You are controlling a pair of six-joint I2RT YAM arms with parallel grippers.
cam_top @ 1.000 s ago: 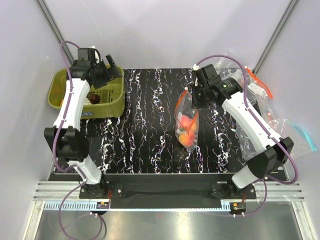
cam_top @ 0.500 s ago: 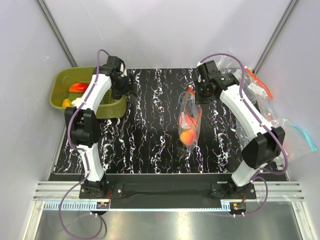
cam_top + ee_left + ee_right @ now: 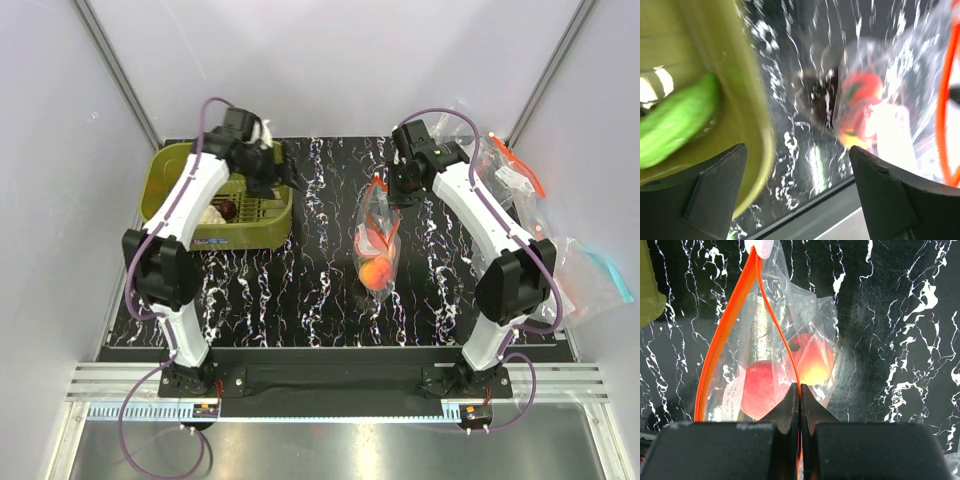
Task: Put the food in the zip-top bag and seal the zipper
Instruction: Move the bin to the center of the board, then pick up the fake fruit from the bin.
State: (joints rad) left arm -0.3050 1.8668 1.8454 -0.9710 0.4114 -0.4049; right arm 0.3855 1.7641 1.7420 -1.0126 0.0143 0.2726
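The zip-top bag [image 3: 378,235] hangs upright over the black mat, its mouth open. My right gripper [image 3: 399,190] is shut on one side of its red-orange zipper [image 3: 725,335], seen in the right wrist view [image 3: 800,388]. The white slider tab [image 3: 760,247] sits at the strip's far end. Peach-like fruits [image 3: 762,390] lie inside the bag [image 3: 375,272]. The dark plum [image 3: 228,208] lies in the green basket [image 3: 265,228]. My left gripper [image 3: 268,170] is open at the basket's right wall [image 3: 757,145], facing the bag [image 3: 875,115], with nothing held [image 3: 796,150].
White cauliflower [image 3: 210,214] lies beside the plum in the basket. Spare clear bags are piled at the right edge, one with an orange strip [image 3: 520,165], one with a light-blue strip [image 3: 600,265]. White walls enclose the mat.
My left arm swung right from over the basket to its right wall, and the basket slid right toward the middle. The right gripper kept holding the bag, which shifted slightly.
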